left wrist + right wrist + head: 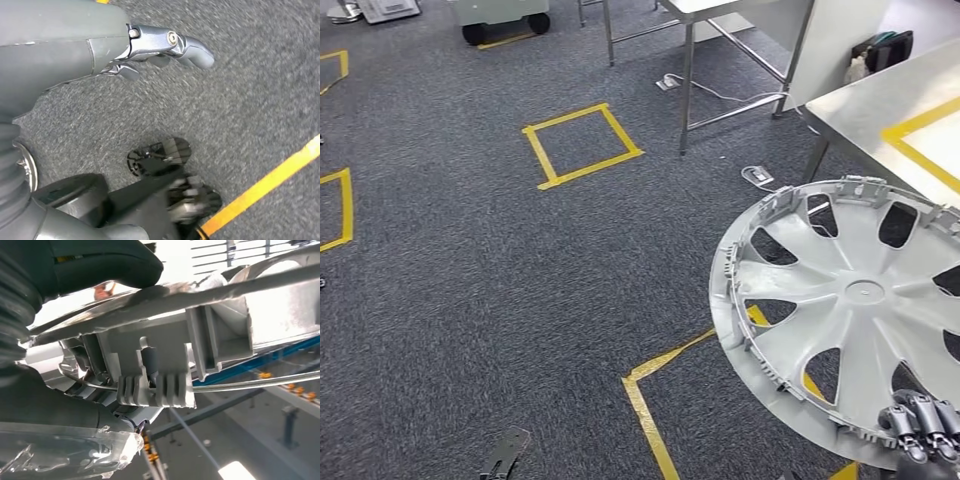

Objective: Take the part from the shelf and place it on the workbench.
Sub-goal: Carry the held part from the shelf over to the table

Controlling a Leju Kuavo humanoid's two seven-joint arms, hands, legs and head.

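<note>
The part is a silver-grey wheel cover (848,310) with broad spokes, held flat above the carpet at the lower right of the head view. My right hand (924,425) grips its near rim from below. The right wrist view looks along the cover's ribbed underside (158,375), with my thumb (109,262) on one face and fingers on the other. The workbench (878,105) with yellow tape lines stands at the upper right, just beyond the cover. My left hand (158,47) hangs over the grey carpet, its fingers loosely extended around nothing.
Yellow tape squares (580,145) mark the carpet ahead, and a yellow line (644,400) runs near my feet. A steel table frame (690,70) with cables (758,178) on the floor stands at the back. A wheeled cart base (505,20) sits at the far edge.
</note>
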